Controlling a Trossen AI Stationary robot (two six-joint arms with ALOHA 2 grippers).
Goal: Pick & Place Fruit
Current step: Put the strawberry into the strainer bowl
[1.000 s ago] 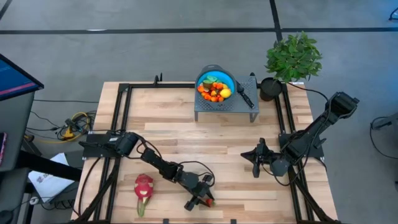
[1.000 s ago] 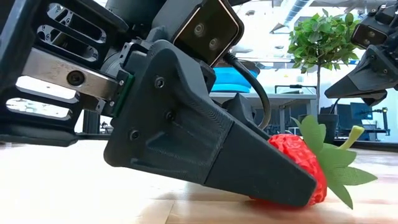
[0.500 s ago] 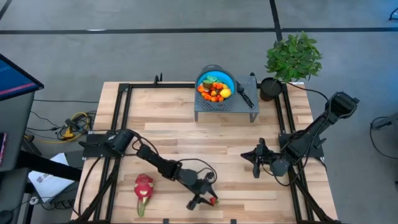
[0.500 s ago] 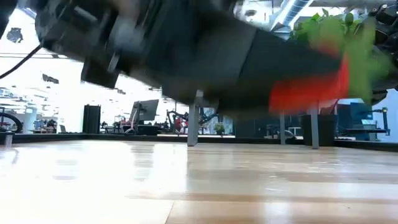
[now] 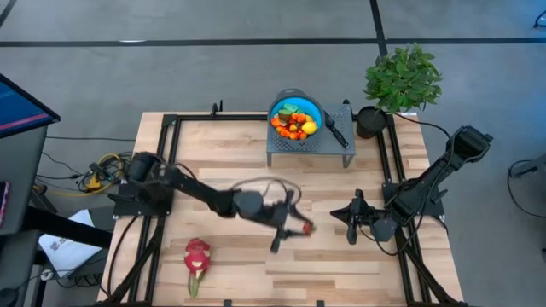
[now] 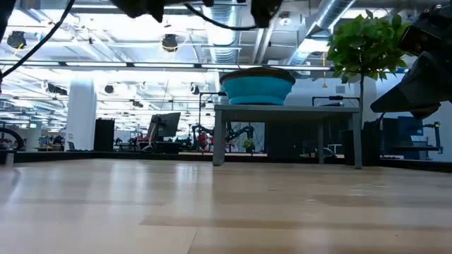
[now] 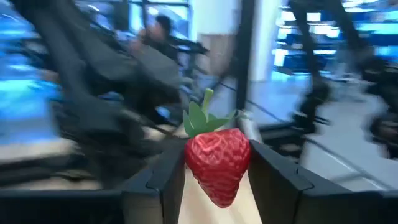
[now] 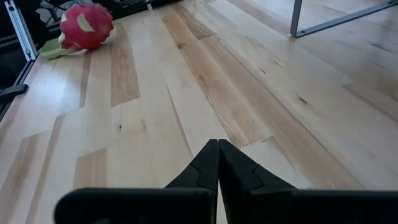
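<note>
A red strawberry [image 7: 217,163] was held between the fingers of the left gripper [image 5: 294,228], which was closed about halfway on it, leaf end outward, above the middle of the table [image 5: 222,145]. The blue bowl [image 5: 296,108] of fruit [image 5: 294,124] on the grey stand [image 5: 309,145] lay further toward the table's far edge, a little to the right, and was judged the likely destination. The right gripper [image 8: 217,163] waited fully closed and empty near the right side. The dragon fruit [image 5: 197,255] lay near the front left. A second before, the strawberry had been low at the table's front edge; it had since been lifted and carried toward the centre.
</note>
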